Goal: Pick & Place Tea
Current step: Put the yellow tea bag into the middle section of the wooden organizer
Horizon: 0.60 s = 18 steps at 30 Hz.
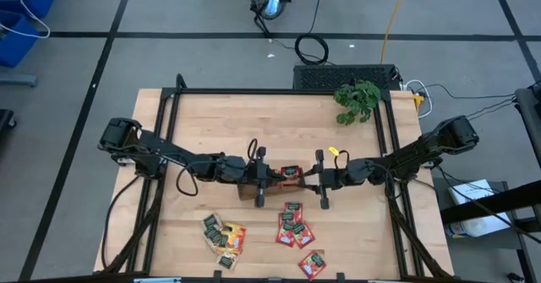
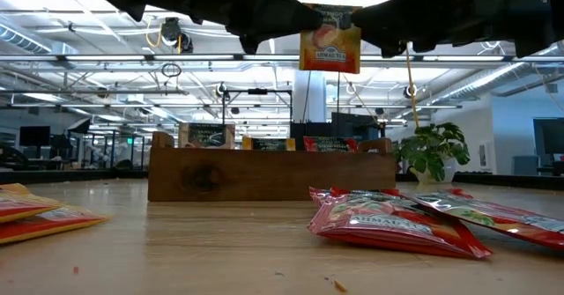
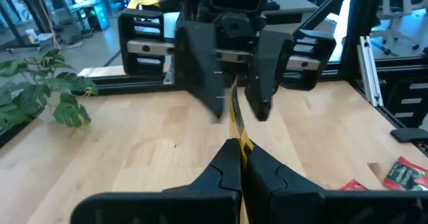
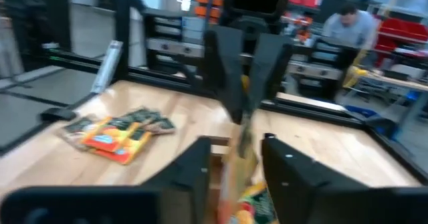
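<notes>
We find a handover in progress above the tray (image 2: 264, 176): the left gripper (image 3: 239, 158) clamps one sachet (image 2: 330, 40) in mid-air, while the right gripper (image 4: 234, 158) jaws stand apart, apparently releasing. Next, the left lowers it into a compartment.

A large open robotics lab or workshop hall is shown. A wooden table (image 1: 254, 131) is framed by black metal rails and set on a grey tiled floor marked with dark tape lines, where cables (image 1: 311, 48) are left coiled and a blue bin (image 1: 21, 25) is parked. Beyond the table, long rows of ceiling strip lights (image 2: 493, 62), exposed ducting and pipes, monitors and further benches are seen (much of it blurred). A person (image 4: 351, 27) is seated at a cluttered workstation beside red equipment.
</notes>
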{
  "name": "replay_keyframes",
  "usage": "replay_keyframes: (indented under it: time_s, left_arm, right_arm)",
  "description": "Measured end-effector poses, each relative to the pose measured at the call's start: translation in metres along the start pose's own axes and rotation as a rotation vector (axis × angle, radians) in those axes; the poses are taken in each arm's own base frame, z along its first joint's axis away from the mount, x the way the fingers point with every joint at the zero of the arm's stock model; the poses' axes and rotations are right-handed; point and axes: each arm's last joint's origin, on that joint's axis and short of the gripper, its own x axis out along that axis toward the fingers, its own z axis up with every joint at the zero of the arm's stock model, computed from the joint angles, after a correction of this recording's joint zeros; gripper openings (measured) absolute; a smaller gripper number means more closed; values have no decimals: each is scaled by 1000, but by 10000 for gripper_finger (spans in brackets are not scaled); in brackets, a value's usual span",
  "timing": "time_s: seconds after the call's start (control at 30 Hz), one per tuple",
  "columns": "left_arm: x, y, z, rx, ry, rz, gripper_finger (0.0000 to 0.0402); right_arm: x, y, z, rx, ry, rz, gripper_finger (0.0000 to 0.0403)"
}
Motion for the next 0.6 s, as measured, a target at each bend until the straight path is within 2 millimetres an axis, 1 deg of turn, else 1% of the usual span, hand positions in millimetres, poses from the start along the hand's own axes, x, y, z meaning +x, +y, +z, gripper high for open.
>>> replay_keyframes:
  time_s: [0.17,0.3,0.4,0.5,0.6]
  left_arm:
    - [0,-2,-1,-59,7,2,1]
    - [-2,-7,-2,-64,23,17,1]
    - [-2,-8,-2,-64,21,74,1]
    - [-4,-7,-5,-79,20,155,1]
    - [-8,-3,-18,-98,17,184,1]
  right_arm:
    - [-1,-2,1,-16,10,-76,210]
    - [-1,-3,2,-17,4,-75,259]
    - [-1,-3,2,-17,4,-75,283]
    - [-1,-3,2,-8,1,-75,293]
    - [-1,-1,3,-4,-6,-70,293]
